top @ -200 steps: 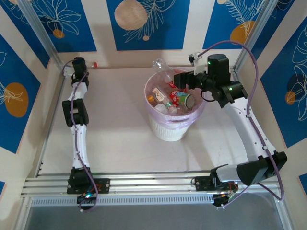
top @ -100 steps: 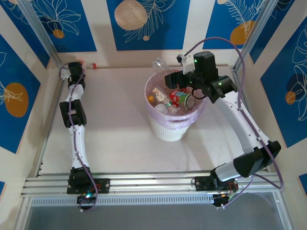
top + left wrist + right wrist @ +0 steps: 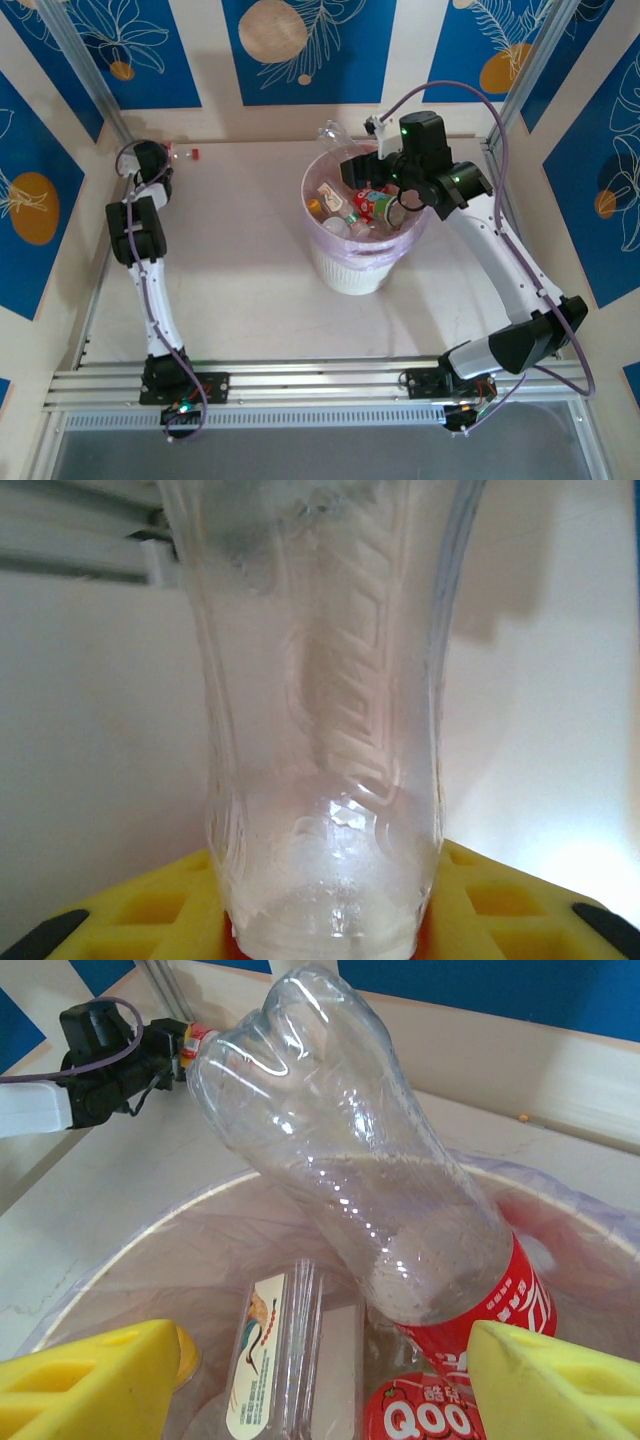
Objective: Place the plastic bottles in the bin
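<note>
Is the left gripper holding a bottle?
Not yet, the left gripper is still closing on a clear bottle, its yellow fingers on both sides.

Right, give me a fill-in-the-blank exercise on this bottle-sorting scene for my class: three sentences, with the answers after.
1. The left claw is ____ on a clear bottle.
2. The right claw hangs ____ above the bin, gripping nothing.
3. The large bottle leaning out of the bin has a ____ label.

Missing words: closing; open; red.
</note>
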Available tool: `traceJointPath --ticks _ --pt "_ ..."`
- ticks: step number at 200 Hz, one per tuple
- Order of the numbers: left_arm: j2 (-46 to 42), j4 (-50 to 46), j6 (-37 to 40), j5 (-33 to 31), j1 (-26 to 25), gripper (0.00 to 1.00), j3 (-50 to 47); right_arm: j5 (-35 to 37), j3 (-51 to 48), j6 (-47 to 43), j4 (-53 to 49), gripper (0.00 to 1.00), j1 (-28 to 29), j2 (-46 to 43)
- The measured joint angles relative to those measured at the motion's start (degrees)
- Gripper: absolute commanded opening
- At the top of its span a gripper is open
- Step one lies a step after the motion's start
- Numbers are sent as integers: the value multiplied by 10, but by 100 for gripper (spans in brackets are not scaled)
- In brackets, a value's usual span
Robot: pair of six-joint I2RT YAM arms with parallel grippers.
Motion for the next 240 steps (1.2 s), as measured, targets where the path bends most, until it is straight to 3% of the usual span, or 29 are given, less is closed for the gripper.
traceJointPath --ticks 53,114,176,240 --pt "-167 99 -19 18 -26 39 -296 -1 -40 -1 21 77 -2 -38" --pt "-364 87 7 87 -91 39 -494 -16 -54 16 26 77 -19 -84" --pt "-624 -85 122 145 -134 40 -493 -32 -60 34 11 78 -37 -115" --pt "-768 -262 175 223 -213 40 -387 -48 -65 51 2 78 -80 -141"
